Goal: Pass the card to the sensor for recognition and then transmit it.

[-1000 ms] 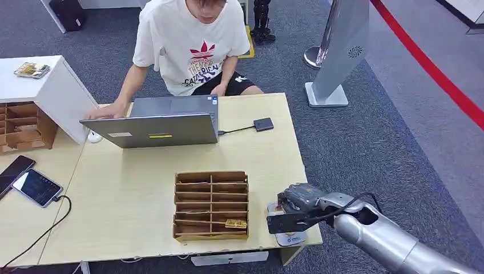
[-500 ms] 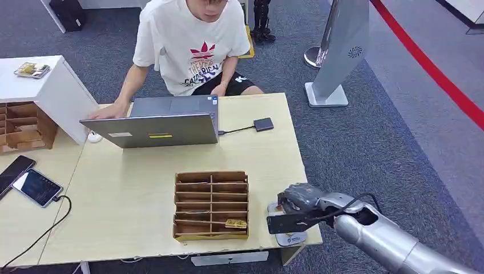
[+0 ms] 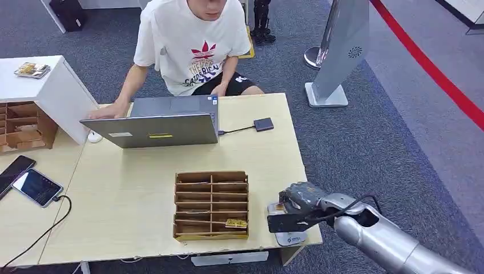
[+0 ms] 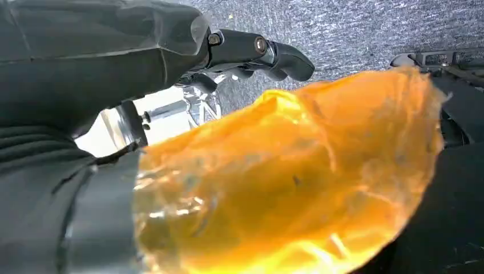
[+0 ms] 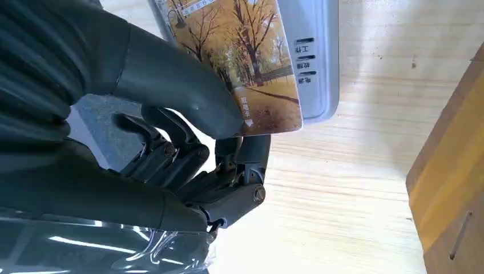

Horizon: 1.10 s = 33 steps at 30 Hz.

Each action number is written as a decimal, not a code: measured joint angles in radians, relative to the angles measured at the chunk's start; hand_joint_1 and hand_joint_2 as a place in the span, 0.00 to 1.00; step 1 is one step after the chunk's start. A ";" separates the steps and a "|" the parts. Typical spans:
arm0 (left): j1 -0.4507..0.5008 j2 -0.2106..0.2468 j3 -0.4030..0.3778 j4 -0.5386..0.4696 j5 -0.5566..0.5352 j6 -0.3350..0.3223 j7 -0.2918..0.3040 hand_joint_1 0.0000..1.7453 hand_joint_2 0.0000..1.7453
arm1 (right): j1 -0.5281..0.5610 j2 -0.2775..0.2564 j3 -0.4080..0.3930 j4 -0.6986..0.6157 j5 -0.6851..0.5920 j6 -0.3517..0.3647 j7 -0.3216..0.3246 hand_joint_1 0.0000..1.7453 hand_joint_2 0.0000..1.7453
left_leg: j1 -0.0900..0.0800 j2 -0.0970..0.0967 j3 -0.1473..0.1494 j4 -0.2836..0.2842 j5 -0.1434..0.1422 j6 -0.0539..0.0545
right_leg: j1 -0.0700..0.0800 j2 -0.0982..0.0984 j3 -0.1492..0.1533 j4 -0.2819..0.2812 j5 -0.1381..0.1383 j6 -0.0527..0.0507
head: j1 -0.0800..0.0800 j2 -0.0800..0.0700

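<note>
My right hand (image 3: 297, 208) hovers over the front right corner of the table (image 3: 131, 194). In the right wrist view its thumb (image 5: 182, 85) and darker fingers pinch a card (image 5: 240, 57) printed with yellow autumn trees. The card lies flat just over the grey-white sensor (image 5: 317, 57), covering much of its top. From the head view the sensor (image 3: 291, 238) peeks out under the hand at the table's edge. My left hand (image 4: 257, 48) hangs over grey carpet with its dark fingers stretched out and nothing in them; a blurred orange film covers most of that view.
A wooden slotted card box (image 3: 211, 204) stands just left of the sensor, with one card (image 3: 236, 223) in a front slot. A person (image 3: 191, 45) sits behind an open laptop (image 3: 154, 123). A small dark reader (image 3: 263, 124) and two phones (image 3: 34, 185) lie on the tables.
The right hand with the card has shifted very slightly over the sensor; everything else is the same.
</note>
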 joint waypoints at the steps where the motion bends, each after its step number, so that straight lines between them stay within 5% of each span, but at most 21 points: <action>1: 0.000 0.000 0.000 0.000 0.000 0.000 0.000 0.00 0.00 | 0.000 0.000 -0.001 0.000 0.000 0.000 0.000 1.00 1.00 | 0.000 0.000 0.000 0.000 0.000 0.000 | 0.000 0.000 0.000 0.000 0.000 0.000 | 0.000 0.000; 33: 0.000 0.000 -0.001 0.000 0.000 -0.001 0.000 0.00 0.00 | 0.004 0.003 -0.004 0.000 0.001 -0.001 0.000 1.00 1.00 | 0.000 0.000 0.000 0.000 0.000 0.000 | 0.000 0.000 0.000 0.000 0.000 0.000 | 0.000 0.000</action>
